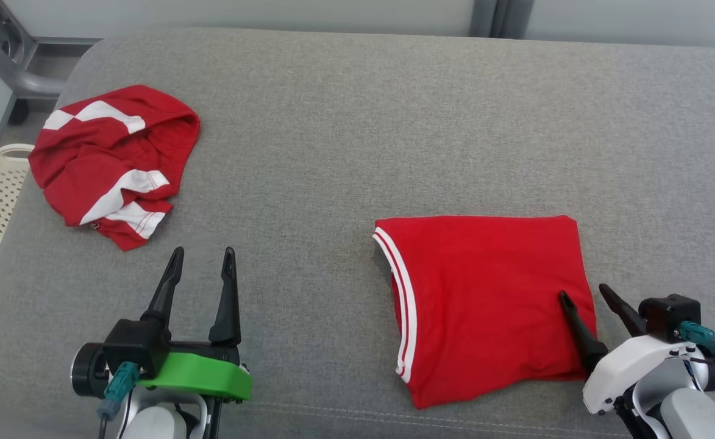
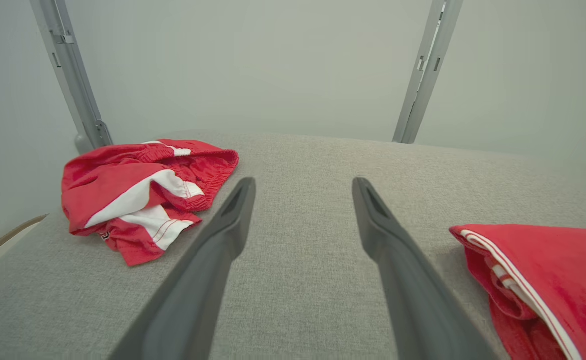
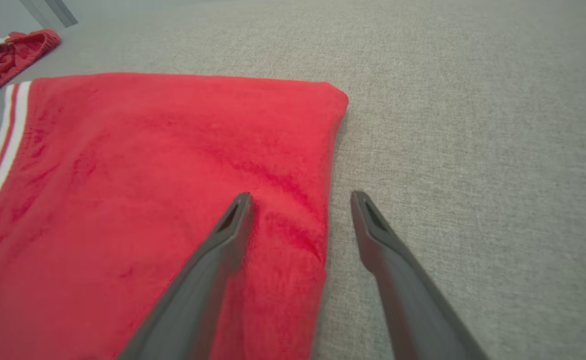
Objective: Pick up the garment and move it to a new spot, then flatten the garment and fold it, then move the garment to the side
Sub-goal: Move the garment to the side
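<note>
The folded red knit garment with white-striped trim (image 1: 485,292) is laid flat near the front right of the grey fabric-covered table (image 1: 357,122). The right claw (image 1: 584,292) is spread and set astride the garment's right edge, probably so that this edge can be pinched and the garment slid aside. The left claw (image 1: 203,251) is held spread and empty over bare table, near a crumpled red-and-white garment (image 1: 110,161).

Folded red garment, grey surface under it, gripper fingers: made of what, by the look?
Folded red garment: likely soft knit cloth, matte, faint nap, white striped trim. Grey surface: woven upholstery-type fabric, heathered, weave and stitched seam visible. Gripper fingers: probably moulded plastic, dark, smooth matte; coated metal not excluded.
</note>
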### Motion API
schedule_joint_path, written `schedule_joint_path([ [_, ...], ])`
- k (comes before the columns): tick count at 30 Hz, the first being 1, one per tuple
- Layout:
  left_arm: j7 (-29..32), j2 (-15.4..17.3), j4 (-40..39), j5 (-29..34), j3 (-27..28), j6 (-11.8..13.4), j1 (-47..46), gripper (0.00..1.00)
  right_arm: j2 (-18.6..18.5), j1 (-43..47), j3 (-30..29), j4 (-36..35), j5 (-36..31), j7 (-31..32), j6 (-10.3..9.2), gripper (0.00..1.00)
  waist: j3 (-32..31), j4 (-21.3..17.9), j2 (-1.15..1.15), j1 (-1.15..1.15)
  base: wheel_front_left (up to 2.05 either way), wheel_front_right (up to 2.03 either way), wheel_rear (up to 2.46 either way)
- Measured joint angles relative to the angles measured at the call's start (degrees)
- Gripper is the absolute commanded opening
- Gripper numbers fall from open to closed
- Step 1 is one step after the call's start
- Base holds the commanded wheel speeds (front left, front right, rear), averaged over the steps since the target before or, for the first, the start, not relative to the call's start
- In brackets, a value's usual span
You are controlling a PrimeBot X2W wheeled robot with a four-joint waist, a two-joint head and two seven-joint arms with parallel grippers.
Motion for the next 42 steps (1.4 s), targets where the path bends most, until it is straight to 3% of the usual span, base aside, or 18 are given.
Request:
schedule_joint_path([
  [5, -0.4, -0.3, 0.5, -0.1, -0.4, 0.0, -0.9, 1.0, -0.7, -2.9, 1.1, 5.1, 1.6, 0.6, 0.01, 1.0, 1.3, 1.8, 0.0, 0.0, 0.0, 0.0, 0.0],
  [6, -0.4, -0.4, 0.5, -0.1, -0.4, 0.0, -1.0, 1.0, -0.7, -3.4, 1.4, 5.9, 1.9, 0.8, 0.0, 0.6, 1.6, 2.0, 0.0, 0.0, 0.0, 0.0, 0.0],
  [8, -0.4, -0.4, 0.5, -0.1, -0.4, 0.1, -1.2, 1.0, -0.8, -4.6, 1.7, 6.8, 2.2, 0.4, 0.0, 0.0, 2.2, 2.2, 0.0, 0.0, 0.0, 0.0, 0.0],
  [18, -0.7, -0.6, -0.7, 0.5, -0.4, 0.0, -4.4, 1.0, -1.2, -7.4, 2.0, 7.3, 0.7, -3.7, 0.08, 0.0, 4.2, -1.6, 0.0, 0.0, 0.0, 0.0, 0.0],
  [30, 0.5, 2.8, -3.2, 2.2, 0.3, 0.0, -6.0, 1.0, 0.6, -8.3, -3.4, 8.7, -1.0, -7.7, 0.05, 0.0, 6.1, -14.0, 0.0, 0.0, 0.0, 0.0, 0.0],
  [42, 4.6, 5.1, -7.9, 3.9, -1.5, -0.3, -9.0, 1.0, -2.5, -22.9, -6.1, 13.0, -1.5, -8.7, 0.05, 0.0, 8.9, -25.0, 0.0, 0.0, 0.0, 0.0, 0.0],
])
